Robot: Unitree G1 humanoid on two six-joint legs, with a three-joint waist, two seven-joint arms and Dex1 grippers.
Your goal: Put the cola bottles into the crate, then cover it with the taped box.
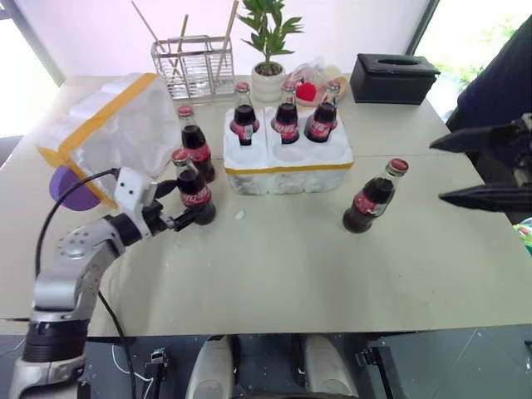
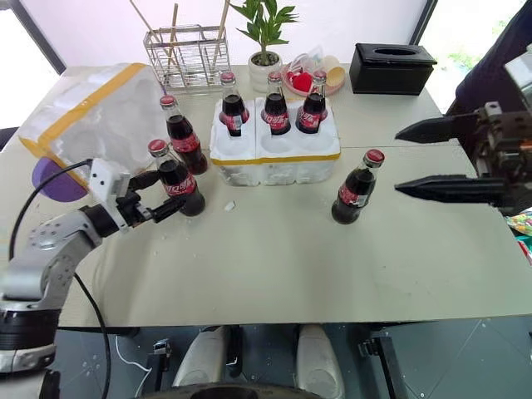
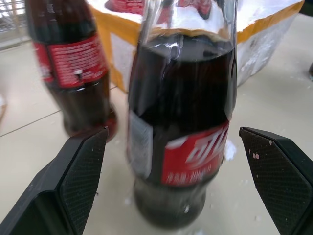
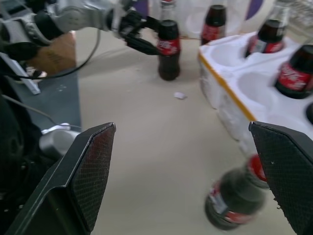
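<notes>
The crate (image 1: 287, 176) stands mid-table with three cola bottles (image 1: 286, 116) upright in its far row of wells; the near wells are bare. Two more bottles stand left of it, the farther bottle (image 1: 196, 143) and the nearer bottle (image 1: 194, 189). My left gripper (image 1: 191, 204) is open, with the nearer bottle (image 3: 181, 122) between its fingers and gaps on both sides. Another bottle (image 1: 371, 199) stands right of the crate. My right gripper (image 2: 399, 161) hovers open to the right of it, above the table, holding nothing. The taped box (image 1: 125, 125) lies tilted at the far left.
Behind the crate are a wire rack (image 1: 193, 66), a potted plant (image 1: 268, 79), a bowl of small items (image 1: 314, 87) and a black tissue box (image 1: 393, 77). A purple object (image 1: 60, 184) lies under the taped box. A person in dark clothing (image 1: 499, 75) stands at the right.
</notes>
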